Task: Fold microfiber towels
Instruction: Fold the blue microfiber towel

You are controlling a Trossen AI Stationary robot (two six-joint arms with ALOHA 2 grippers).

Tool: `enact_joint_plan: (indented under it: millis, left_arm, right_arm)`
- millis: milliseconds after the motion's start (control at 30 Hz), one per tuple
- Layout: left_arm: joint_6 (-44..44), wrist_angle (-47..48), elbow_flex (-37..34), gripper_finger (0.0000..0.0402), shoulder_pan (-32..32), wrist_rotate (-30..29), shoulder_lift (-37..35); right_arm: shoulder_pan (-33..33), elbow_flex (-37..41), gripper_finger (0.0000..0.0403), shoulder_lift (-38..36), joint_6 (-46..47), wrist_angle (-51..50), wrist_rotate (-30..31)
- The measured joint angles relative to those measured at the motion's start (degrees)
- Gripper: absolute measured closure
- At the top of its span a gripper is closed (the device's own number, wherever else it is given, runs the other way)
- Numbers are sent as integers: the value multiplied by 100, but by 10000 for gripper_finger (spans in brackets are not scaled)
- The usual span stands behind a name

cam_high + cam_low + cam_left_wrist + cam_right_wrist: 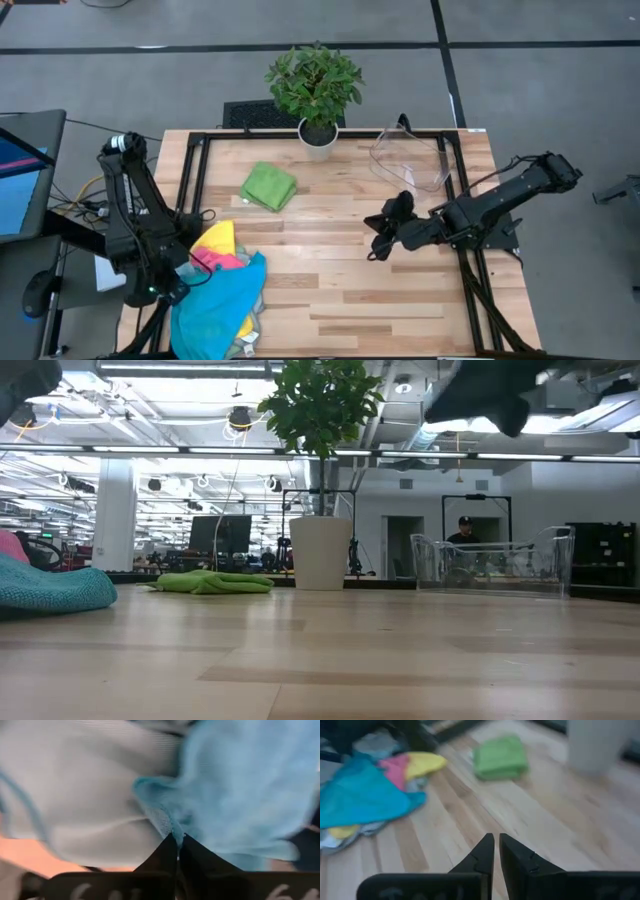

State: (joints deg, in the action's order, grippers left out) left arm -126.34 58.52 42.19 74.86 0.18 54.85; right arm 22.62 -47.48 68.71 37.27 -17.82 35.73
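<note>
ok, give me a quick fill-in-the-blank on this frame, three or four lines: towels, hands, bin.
1. The folded towel lying alone near the potted plant is ____ in colour.
2. The left hand is shut on a ____ towel at the pile.
3. The clear plastic bin holds ____ towels.
4. The right hand hangs over bare table, shut and holding ____.

Missing words: green; blue; no; nothing
</note>
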Motion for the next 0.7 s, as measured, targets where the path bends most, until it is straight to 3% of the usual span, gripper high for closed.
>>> enact_joint_plan:
  millis: [167,433,600,700]
  left_arm:
    - [37,-64,535,400,-236,-470,-13]
    - [382,640,1721,401,-414,-973,98]
    - [741,857,2169,401,-415,-998,229]
    - [913,847,2330,401,-414,-844,266]
  right_arm:
    - [-507,15,346,286,-1134,920,-213]
    - [-1384,-5,313,1542,-1973,3352,-2318]
    - [-1513,-516,271,2591,-2531,4363,-2975]
    - [-1576,-1112,243,3166,-2914,4449,-3402]
